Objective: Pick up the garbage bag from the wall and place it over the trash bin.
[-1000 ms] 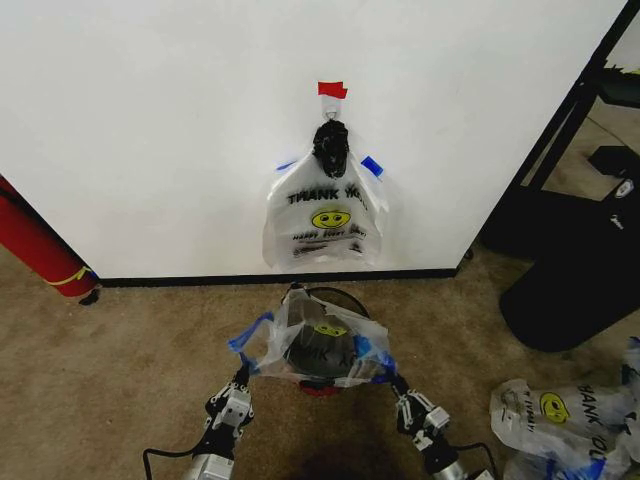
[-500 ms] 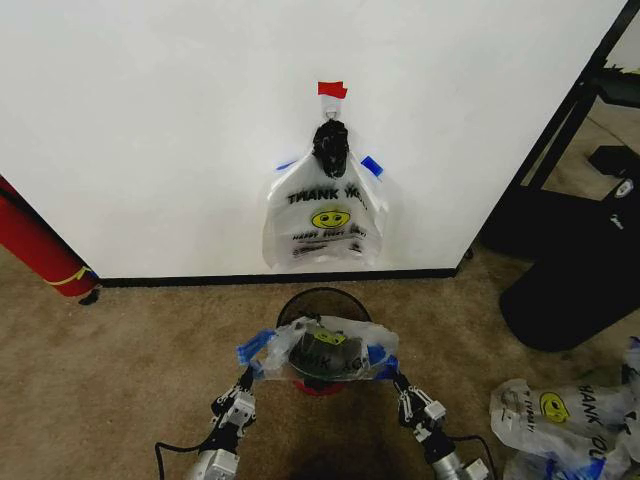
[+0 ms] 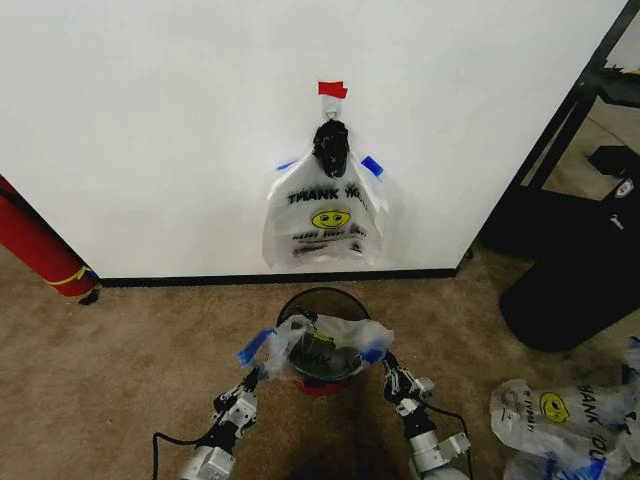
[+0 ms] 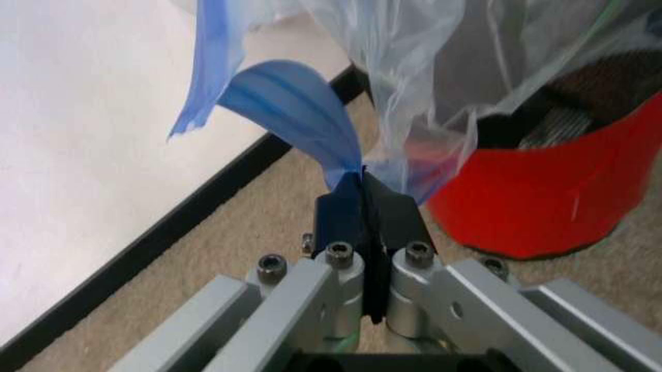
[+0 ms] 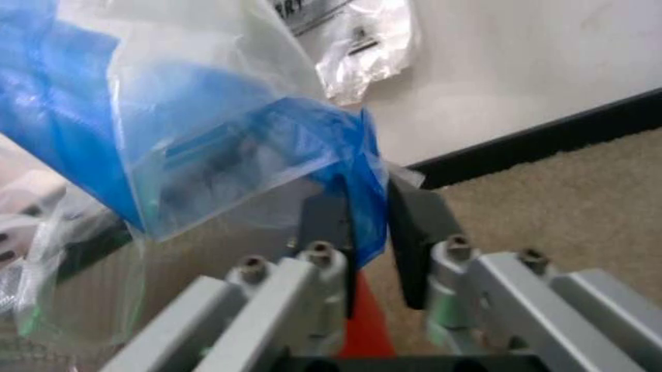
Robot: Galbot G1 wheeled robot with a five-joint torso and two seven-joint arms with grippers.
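A translucent white garbage bag (image 3: 320, 340) with blue tape handles is stretched over the near side of the black mesh trash bin (image 3: 322, 297), whose red base (image 4: 538, 201) shows below. My left gripper (image 3: 252, 378) is shut on the bag's left blue handle (image 4: 300, 108), its fingers pressed together. At the bin's other side, my right gripper (image 3: 388, 370) is slightly open on the right blue handle (image 5: 352, 147), with tape bunched between its fingers (image 5: 414, 225). The far rim of the bin stays uncovered. A like bag (image 3: 325, 215) hangs on the white wall (image 3: 150, 120) under red tape.
A long red cylinder (image 3: 40, 250) leans at the left by the black baseboard. Dark furniture (image 3: 570, 270) stands to the right. More printed bags (image 3: 560, 415) lie on the carpet at the lower right.
Both grippers have drawn the bag lower and nearer onto the bin. The right gripper has moved in closer to the bin's side.
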